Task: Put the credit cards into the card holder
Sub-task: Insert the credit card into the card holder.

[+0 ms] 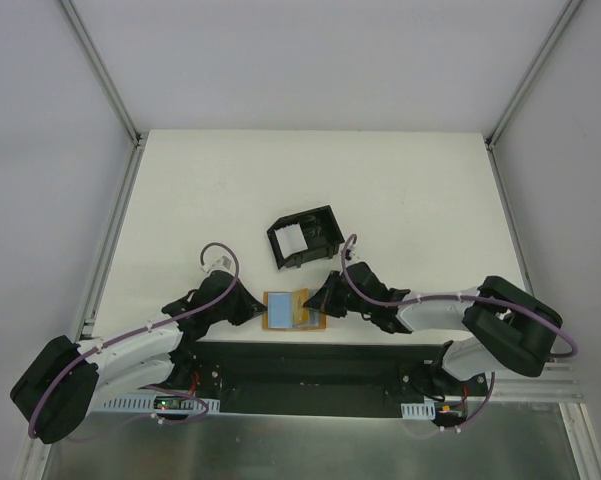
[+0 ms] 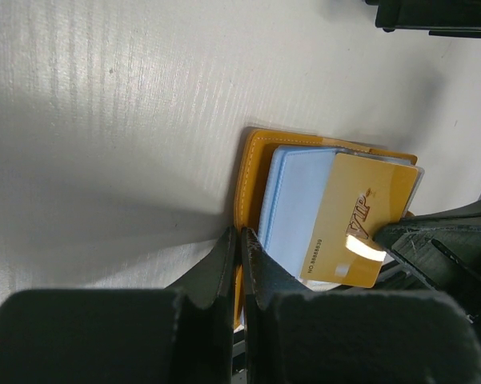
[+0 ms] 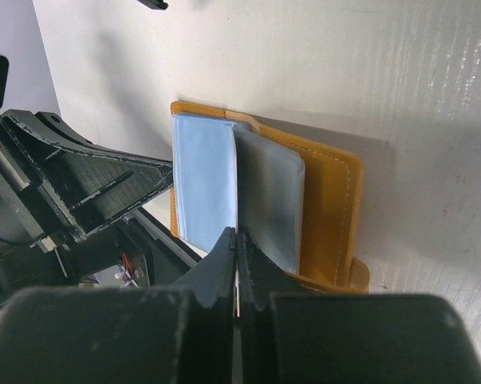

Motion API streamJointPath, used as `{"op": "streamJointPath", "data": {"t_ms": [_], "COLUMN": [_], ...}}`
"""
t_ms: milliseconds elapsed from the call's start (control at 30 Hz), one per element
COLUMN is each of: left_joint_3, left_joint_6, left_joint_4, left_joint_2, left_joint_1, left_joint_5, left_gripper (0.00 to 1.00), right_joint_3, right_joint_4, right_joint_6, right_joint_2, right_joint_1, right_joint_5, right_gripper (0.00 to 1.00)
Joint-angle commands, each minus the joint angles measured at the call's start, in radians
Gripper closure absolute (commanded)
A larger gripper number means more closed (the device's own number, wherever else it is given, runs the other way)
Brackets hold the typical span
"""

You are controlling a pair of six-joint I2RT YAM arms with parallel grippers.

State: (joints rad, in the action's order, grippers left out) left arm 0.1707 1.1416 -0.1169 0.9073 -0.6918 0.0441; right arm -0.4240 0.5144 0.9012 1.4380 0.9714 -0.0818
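Gold credit card (image 2: 356, 216), printed "VIP", lies tilted over the blue plastic sleeves (image 2: 300, 200) of the open tan-orange wallet (image 2: 252, 172). One side edge of the card runs in under the tip of the right claw (image 3: 236, 240). In the right wrist view that claw's fingers are pressed together with only a thin sliver between them, so it reads as pinched on the card held edge-on. The card's face does not show there, and a blue sleeve stands on either side of the fingertips. The left claw (image 2: 240, 240) is closed to a narrow slit at the opposite side of the wallet, with the stitched orange edge caught between its fingers. The two claws meet the wallet from opposite sides, tips close together with the sleeves between them. The wallet lies flat on the white counter (image 1: 400, 200) near its front edge, midway between the arms. A black open-topped box with a white insert sits farther back on the counter, apart from the wallet and turned at an angle. The counter between wallet and box is bare except for the right arm's cable, which loops up just beside the box's near corner. Whether any card is in the box cannot be told.
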Motion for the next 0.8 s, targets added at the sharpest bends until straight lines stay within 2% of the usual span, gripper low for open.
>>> {"op": "streamJointPath", "data": {"t_ms": [0,333,767], "left_joint_3": [-0.016,-0.019,-0.013], "left_joint_6": [0.009,0.009,0.006], "left_joint_4": [0.000,0.000,-0.006], "left_joint_2": [-0.008,-0.015,0.008], "left_joint_1": [0.009,0.009,0.009], "left_joint_5": [-0.024,-0.027,-0.023], "left_gripper": [1.00,1.00,1.00], "right_joint_3": [0.019,0.039,0.005], "right_joint_4": [0.029,-0.057,0.022], "right_joint_6": [0.015,0.002,0.024], "right_joint_2": [-0.017,-0.071,0.055], "right_joint_1": [0.010,0.012,0.026], "right_joint_5": [0.037,0.077,0.008], "right_gripper": [1.00,1.00,0.99]}}
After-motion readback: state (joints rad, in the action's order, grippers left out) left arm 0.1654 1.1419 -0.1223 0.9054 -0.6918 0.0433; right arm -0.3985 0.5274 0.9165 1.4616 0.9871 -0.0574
